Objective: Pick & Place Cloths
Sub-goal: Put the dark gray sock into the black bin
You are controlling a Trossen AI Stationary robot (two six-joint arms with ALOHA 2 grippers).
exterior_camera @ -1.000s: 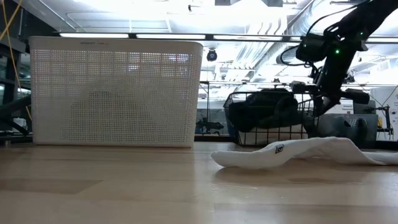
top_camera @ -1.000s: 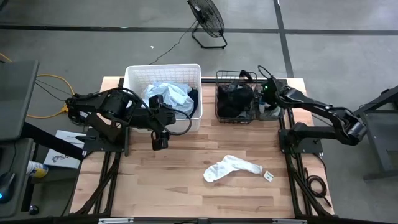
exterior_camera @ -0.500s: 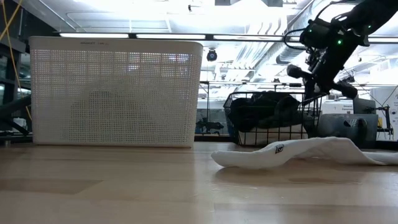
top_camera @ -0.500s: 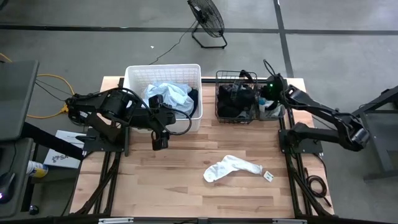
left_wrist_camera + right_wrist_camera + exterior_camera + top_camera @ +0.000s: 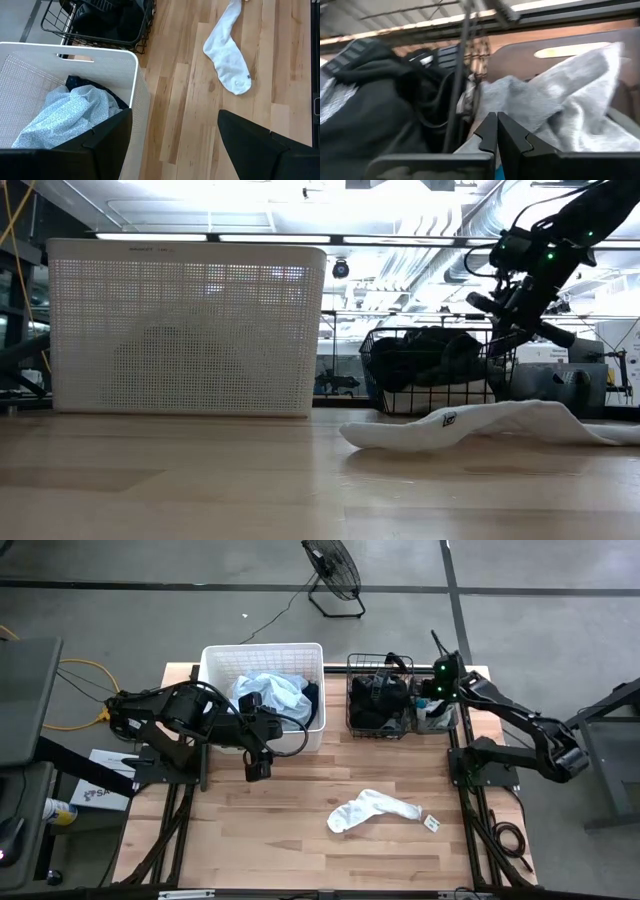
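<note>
Right gripper is hanging over the wire basket's right edge, fingers pressed together, gripping nothing; a soft grey cloth is bunching just past its tips. Dark cloths are filling the basket. Left gripper, fingers spread wide, is waiting beside the perforated white tub holding crumpled light blue fabric. A limp white sock is lying on the wooden worktop.

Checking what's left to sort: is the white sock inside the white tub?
No, the white sock lies flat on the bare wooden table, in front of the white tub.
</note>
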